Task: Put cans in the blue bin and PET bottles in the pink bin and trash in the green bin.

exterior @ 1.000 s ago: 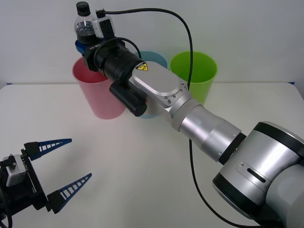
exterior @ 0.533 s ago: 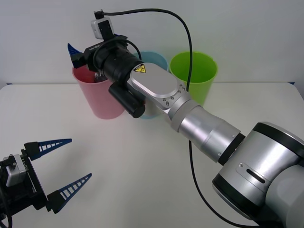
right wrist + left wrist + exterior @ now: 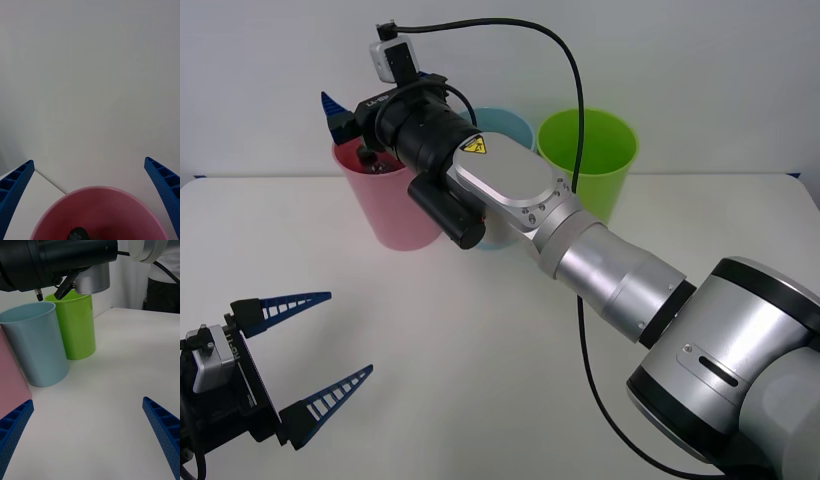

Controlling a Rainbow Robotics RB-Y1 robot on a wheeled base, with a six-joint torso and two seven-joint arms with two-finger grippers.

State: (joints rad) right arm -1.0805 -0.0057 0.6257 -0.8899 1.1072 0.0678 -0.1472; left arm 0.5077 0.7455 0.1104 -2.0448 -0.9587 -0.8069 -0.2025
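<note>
Right gripper [image 3: 90, 202] poised above the pink bin [image 3: 395, 205], fingers spread wide and empty, the black-capped PET bottle [image 3: 77, 234] lying inside that bin; left gripper [image 3: 310, 355] parked well above the table [image 3: 480, 330], fingers likewise wide apart

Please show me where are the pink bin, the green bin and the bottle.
pink bin [image 3: 395, 215]: front view, on its outer wall.
green bin [image 3: 605, 150]: front view, on its front wall.
bottle [image 3: 77, 234]: right wrist view, on its black cap, inside the pink bin.
</note>
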